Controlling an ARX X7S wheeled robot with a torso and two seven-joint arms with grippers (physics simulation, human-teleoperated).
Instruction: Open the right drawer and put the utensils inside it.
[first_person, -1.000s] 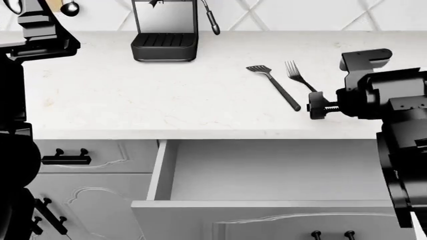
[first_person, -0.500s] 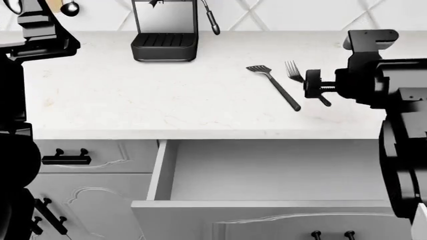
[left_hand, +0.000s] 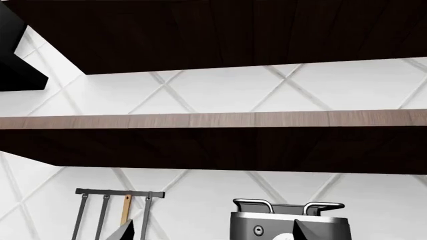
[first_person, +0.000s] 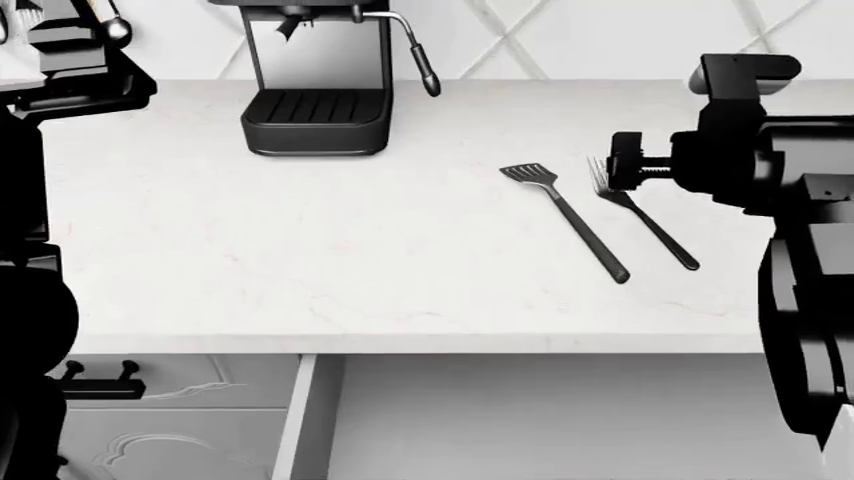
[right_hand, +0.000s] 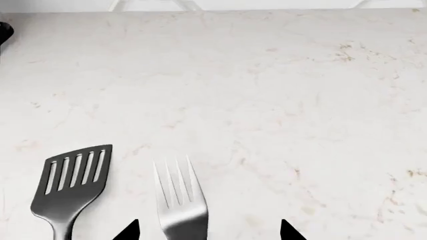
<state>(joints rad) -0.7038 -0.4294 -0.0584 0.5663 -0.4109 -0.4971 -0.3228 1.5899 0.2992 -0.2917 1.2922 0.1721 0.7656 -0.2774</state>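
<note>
The slotted spatula (first_person: 574, 222) and the fork (first_person: 647, 222) lie side by side on the white counter (first_person: 334, 260), handles toward the front edge. My right gripper (first_person: 622, 165) hovers over the fork's tines. In the right wrist view the fork (right_hand: 179, 202) lies between the open fingertips (right_hand: 127, 231), nearer one of them, and the spatula (right_hand: 73, 180) is just outside. The right drawer (first_person: 310, 420) stands pulled out below the counter, its white inside bare. My left gripper (first_person: 80, 40) is raised at the far left; its wrist view shows it (left_hand: 213, 232) open and holding nothing.
A black coffee machine (first_person: 314, 100) stands at the back of the counter with its lever (first_person: 420, 60) sticking out. A narrower drawer with a black handle (first_person: 100, 385) is left of the open one. The left wrist view shows a wooden shelf (left_hand: 213, 120) and a utensil rail (left_hand: 117, 192).
The right gripper has moved away from the counter's front edge, from beside the fork's handle to over its tines. The head view has shifted, so less of the drawer shows.
</note>
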